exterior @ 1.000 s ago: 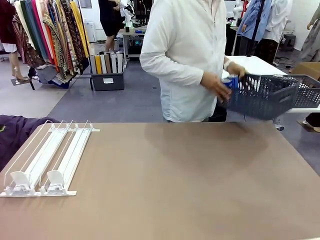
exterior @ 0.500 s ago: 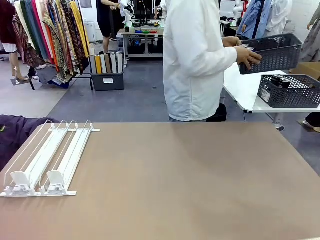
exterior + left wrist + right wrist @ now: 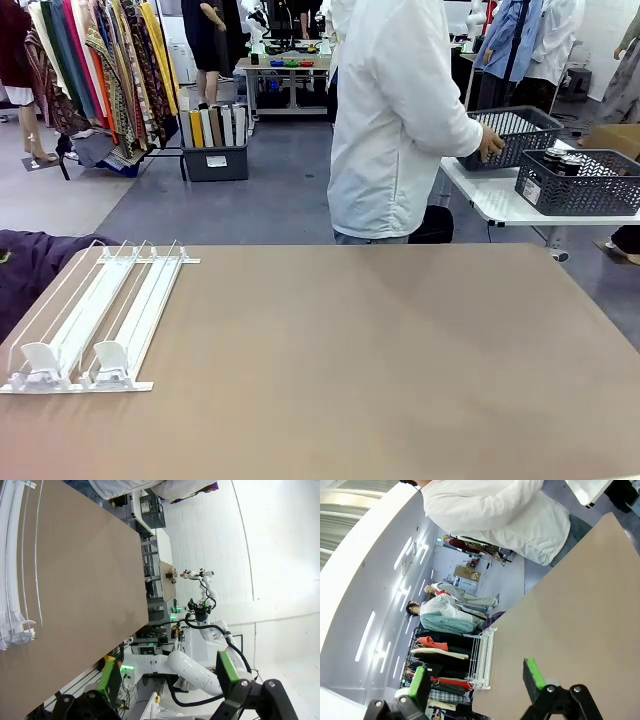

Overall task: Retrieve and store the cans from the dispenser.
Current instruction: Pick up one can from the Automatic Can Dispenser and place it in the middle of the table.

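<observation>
1. The dispenser lies flat on the brown worktop, at its left side near the far corner; two white pusher tabs sit at the near end of its lanes, and the lanes carry no cans
2. In the left wrist view the dispenser runs along the left edge of the picture, on the same worktop
3. In the right wrist view the dispenser is seen far off, at the edge of the worktop
4. The left end effector is spread wide – its two green pads stand well apart and nothing is between them; it hangs off the worktop, beside its edge
5. The right end effector is also spread, with an empty gap between the green pads, above the worktop
6. A person in a white shirt stands at the far side, turned to the right, away from the worktop
7. The person's hand touches a dark grey basket on a white side table – a second grey basket stands just beside it, nearer to the camera
8. The nearer basket holds dark cans, standing upright; I cannot tell what is in the basket the person touches
</observation>
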You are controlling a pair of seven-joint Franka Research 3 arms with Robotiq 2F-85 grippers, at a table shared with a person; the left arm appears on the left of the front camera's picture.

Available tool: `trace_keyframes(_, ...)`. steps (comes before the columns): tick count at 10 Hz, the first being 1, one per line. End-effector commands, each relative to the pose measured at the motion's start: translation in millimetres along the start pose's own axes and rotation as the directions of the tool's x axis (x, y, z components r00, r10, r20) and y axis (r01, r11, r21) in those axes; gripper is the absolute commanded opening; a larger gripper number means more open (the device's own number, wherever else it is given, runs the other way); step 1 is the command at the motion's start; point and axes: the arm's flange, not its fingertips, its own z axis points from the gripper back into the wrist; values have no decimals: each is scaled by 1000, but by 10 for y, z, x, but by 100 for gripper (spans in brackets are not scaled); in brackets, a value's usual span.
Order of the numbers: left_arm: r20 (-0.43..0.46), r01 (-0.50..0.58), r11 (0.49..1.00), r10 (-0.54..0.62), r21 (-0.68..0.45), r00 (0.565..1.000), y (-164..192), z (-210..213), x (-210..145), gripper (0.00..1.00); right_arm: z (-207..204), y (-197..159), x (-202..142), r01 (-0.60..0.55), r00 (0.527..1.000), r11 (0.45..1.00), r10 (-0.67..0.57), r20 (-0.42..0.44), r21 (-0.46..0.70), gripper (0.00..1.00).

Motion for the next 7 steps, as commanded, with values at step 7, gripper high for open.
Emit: trace_keyframes(7, 13, -12, 1000, 12, -18, 1000, -26, -13, -3, 100, -15, 24, 22, -6, 1000, 1000, 5, 19, 28, 100)
